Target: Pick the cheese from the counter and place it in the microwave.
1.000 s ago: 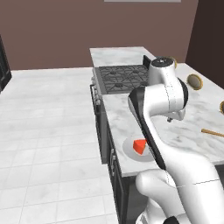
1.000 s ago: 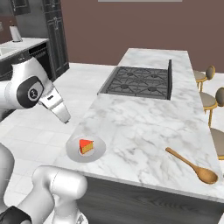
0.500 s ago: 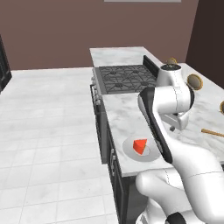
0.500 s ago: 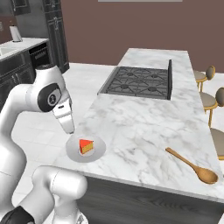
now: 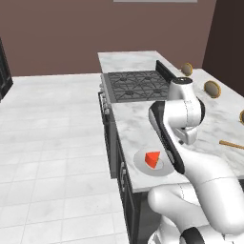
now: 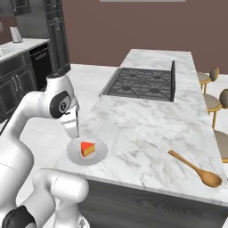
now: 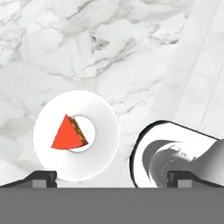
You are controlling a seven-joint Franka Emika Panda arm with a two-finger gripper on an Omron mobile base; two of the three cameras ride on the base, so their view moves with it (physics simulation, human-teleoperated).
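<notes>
Cheese (image 5: 152, 158) sits on a small white plate (image 5: 142, 164) near the front edge of the marbled tabletop (image 6: 147, 120), red rind up, yellow face toward the right base camera (image 6: 87, 148). Plate lies just beside the tabletop's corner nearest the robot. In the hand view the wedge (image 7: 68, 133) rests at the plate's middle (image 7: 103, 131), seen from above, left of centre.

Arm bends over the tabletop, its forearm angled down beside the plate. Fingers (image 7: 43, 177) show as two dark tips at the bottom of the hand view, set wide apart, nothing between them; gripper (image 7: 112, 178) is above the plate and not touching the cheese.

Black gas cooktop (image 6: 140, 83) is set into the tabletop farther back, well apart from the plate. Wooden spoon (image 6: 196, 168) lies on the tabletop toward the right, bowl end near the front edge. Round-backed stools (image 6: 211, 75) stand along the far side.
</notes>
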